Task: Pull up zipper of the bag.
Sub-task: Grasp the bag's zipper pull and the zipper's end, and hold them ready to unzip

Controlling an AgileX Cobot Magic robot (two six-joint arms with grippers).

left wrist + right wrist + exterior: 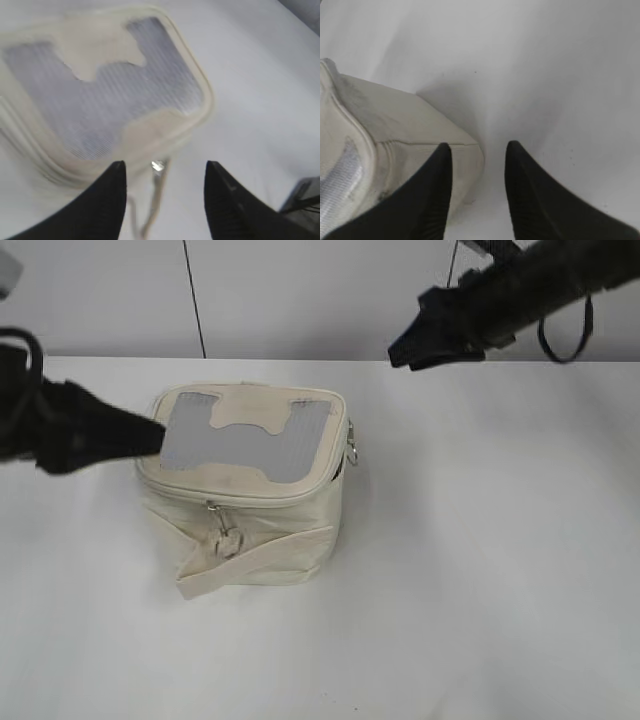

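At the left edge of the exterior frame, the left gripper (150,435) reaches in level with the lid of the bag (245,485), its tip at the lid's left rim; its wrist view shows the fingers (107,200) spread wide with nothing between them. The cream bag sits left of centre on the white table (480,570). The zipper (240,497) runs along the lid's edge, and a ring pull (228,540) hangs down the front face. At upper right, the right gripper (410,350) hovers apart from the bag, jaws parted and empty.
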